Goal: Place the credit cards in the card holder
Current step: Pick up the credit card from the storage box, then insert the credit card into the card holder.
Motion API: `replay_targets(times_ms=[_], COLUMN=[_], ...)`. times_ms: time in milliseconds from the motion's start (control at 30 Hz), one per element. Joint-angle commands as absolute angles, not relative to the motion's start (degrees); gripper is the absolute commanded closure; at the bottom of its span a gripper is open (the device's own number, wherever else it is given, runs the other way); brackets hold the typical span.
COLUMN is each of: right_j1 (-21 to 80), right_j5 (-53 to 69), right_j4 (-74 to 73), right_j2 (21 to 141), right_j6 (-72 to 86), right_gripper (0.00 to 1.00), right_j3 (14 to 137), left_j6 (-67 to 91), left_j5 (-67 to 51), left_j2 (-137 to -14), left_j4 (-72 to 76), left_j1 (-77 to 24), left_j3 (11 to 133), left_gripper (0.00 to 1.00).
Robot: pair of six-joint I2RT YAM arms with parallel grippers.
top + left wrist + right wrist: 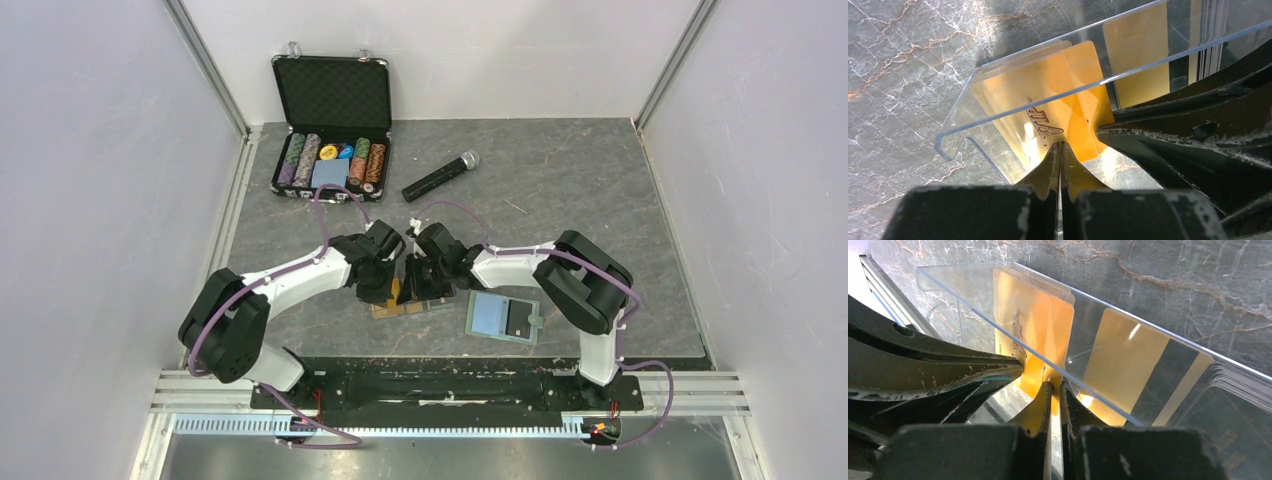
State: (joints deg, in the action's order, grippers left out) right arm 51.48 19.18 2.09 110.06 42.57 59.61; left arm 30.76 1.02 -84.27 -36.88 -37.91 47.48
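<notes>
1. My two grippers met tip to tip over the clear tray point(955, 125). Bare table point(560, 200) lay open beyond them, with the poker chip case point(330, 120) and microphone point(440, 177) well apart, farther out.
2. The tray in front of my fingers held orange cards standing on edge, a gold-tan card point(1138, 55) beside them and dark cards point(1238, 400) past that.
3. My left gripper point(1060, 150) was pinched together on the lower edge of an orange card point(1083, 75). My right gripper point(1052, 387) was closed to a sliver on it too.
4. The card holder point(502, 317) lay open and flat near my right gripper, towards its base.
</notes>
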Motion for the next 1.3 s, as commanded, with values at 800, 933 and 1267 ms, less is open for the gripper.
replay_targets(times_ms=[800,933,1267], right_j1=[49.80,48.78,42.67], right_j5=[16.62,17.81,19.03], right_j4=[-16.83,-17.58,-20.39], right_j2=[93.83,89.99,80.42], right_j6=[37.42,37.95,37.27], right_gripper=[1.00,1.00,1.00], right_j3=[62.15,61.74,56.80], left_j6=[36.26,37.86,39.72], left_j5=[-1.80,-3.91,-10.71], left_j2=[-69.20,-65.36,-66.07], left_j4=[-35.44,-32.92,-27.60], left_j1=[-38.00,-37.48,-37.18], left_j3=[51.27,51.75,51.44], left_gripper=[0.73,0.71,0.71])
